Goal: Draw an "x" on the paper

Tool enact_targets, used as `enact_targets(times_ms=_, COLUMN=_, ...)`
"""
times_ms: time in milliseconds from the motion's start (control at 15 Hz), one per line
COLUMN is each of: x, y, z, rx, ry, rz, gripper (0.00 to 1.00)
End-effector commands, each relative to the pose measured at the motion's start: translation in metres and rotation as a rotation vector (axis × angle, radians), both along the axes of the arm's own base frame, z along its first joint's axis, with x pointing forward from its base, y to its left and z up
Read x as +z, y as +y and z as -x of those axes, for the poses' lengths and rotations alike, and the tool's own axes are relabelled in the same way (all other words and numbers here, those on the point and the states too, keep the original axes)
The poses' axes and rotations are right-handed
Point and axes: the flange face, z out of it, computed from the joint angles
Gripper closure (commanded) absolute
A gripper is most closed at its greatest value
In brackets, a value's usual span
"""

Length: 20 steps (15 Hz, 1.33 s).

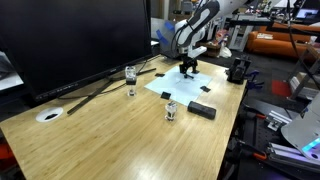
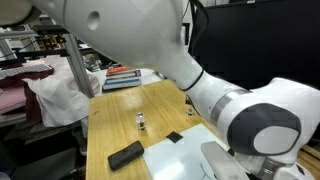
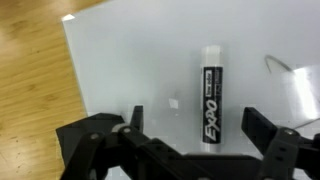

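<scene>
The paper (image 1: pixel 185 86) lies flat on the far part of the wooden tabletop (image 1: pixel 120 135), beside the big dark monitor (image 1: pixel 75 40). It is a pale blue-white sheet with black tape (image 2: pixel 174 137) along its edges. In an exterior view the arm (image 1: pixel 198 28) reaches down over the sheet, and the pincer (image 1: pixel 188 68) hangs low near its far edge.

In the wrist view the pincer (image 3: pixel 190 120) stands wide open and holds nothing. Its two dark fingers (image 3: pixel 100 138) are spread apart along the bottom of the picture. Between them, on the sheet, lies a marker (image 3: pixel 211 95) with a white end and a black label reading "EXPO". It sits nearer the finger on the picture's right, and neither finger touches it. A thin grey curve (image 3: pixel 272 63) shows on the sheet near the right edge, and bare wood runs along the left.

A black block (image 1: pixel 203 110) rests on the tabletop just off the near edge of the sheet, with a small clear object (image 1: pixel 171 110) beside it. A glass (image 1: pixel 131 78) stands closer to the monitor. A round white disc (image 1: pixel 50 115) lies well apart from the sheet, toward the other end of the tabletop. In an exterior view the arm's white casing (image 2: pixel 150 40) fills most of the picture.
</scene>
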Motion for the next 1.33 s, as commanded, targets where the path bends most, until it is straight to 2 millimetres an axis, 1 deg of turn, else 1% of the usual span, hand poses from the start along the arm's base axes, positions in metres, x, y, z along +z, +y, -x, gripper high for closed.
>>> enact_targets(times_ms=0, x=-0.004, y=-0.011, z=-0.009, rx=-0.009, ry=-0.034, rz=-0.039, gripper=0.0)
enact_targets(times_ms=200, x=-0.001, y=-0.013, z=-0.009, rx=0.0, ry=-0.038, rz=-0.071, gripper=0.0)
enact_targets(times_ms=400, x=0.004, y=-0.01, z=-0.002, rx=0.026, ry=-0.028, rz=-0.083, gripper=0.0)
enact_targets(times_ms=600, x=0.004, y=-0.01, z=0.004, rx=0.035, ry=-0.017, rz=-0.087, gripper=0.0)
enact_targets(times_ms=867, x=0.001, y=-0.019, z=0.006, rx=0.057, ry=-0.054, rz=-0.13, gripper=0.0)
enact_targets(times_ms=1067, x=-0.002, y=-0.027, z=0.007, rx=0.099, ry=-0.09, rz=-0.213, gripper=0.0)
enact_targets(times_ms=1267, x=-0.002, y=-0.029, z=0.011, rx=0.141, ry=-0.072, rz=-0.25, gripper=0.0)
